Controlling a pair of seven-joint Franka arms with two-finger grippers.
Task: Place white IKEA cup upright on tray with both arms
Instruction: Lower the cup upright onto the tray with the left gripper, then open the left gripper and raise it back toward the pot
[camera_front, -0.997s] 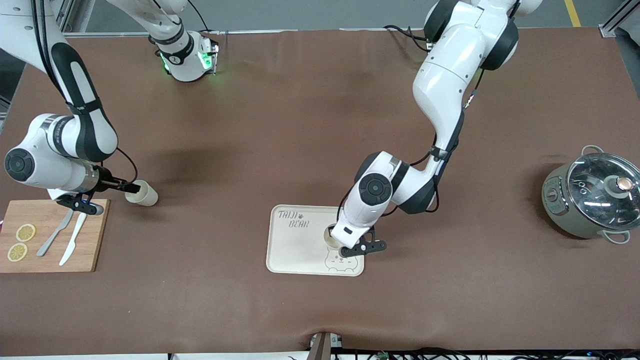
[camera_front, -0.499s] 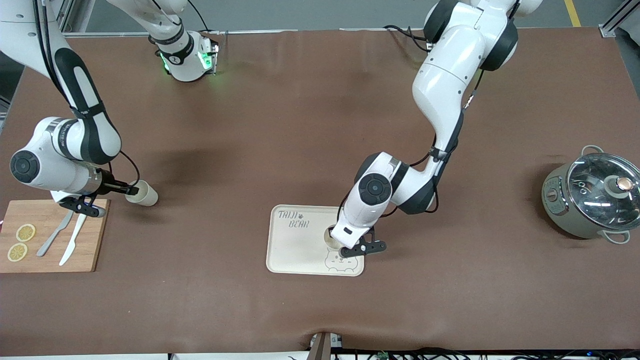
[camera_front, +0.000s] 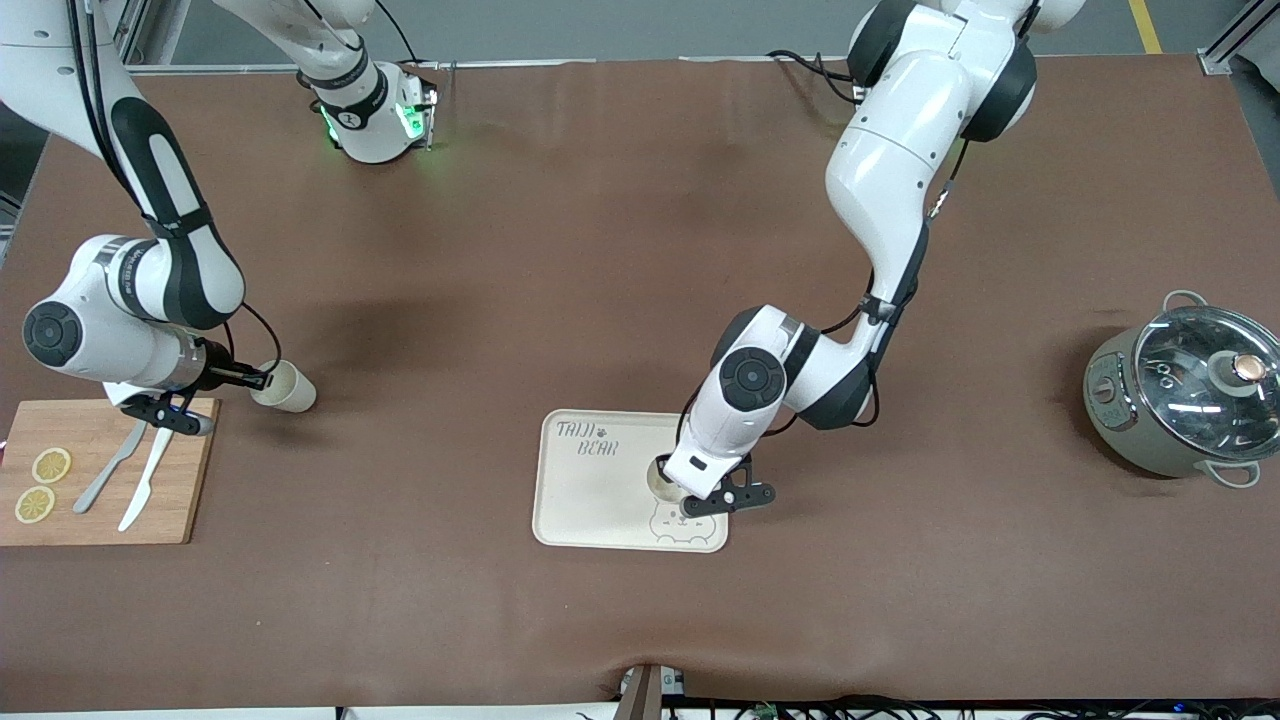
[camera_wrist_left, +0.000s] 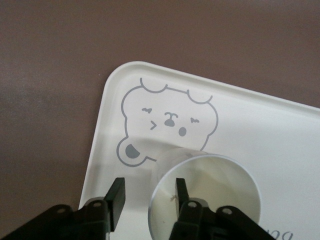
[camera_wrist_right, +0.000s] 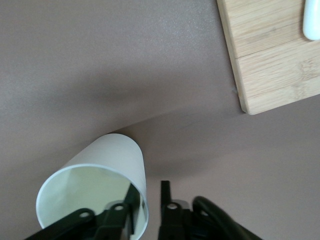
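- A white cup (camera_front: 664, 478) is seen standing upright on the tray (camera_front: 590, 490), just above the printed bear face (camera_wrist_left: 167, 122).
- The left gripper (camera_wrist_left: 147, 197) is placed at that cup's rim, one finger inside and one outside; the fingers are parted and a gap to the wall is visible, so the cup is not gripped.
- A second cup (camera_front: 284, 387) is upright on the bench (camera_front: 520, 250), toward the right arm's end, beside the cutting board (camera_front: 170, 500).
- The right gripper (camera_wrist_right: 148, 197) is closing on this cup's rim, one finger inside, one outside.
- A pot (camera_front: 1180, 395) is seen at the left arm's end.
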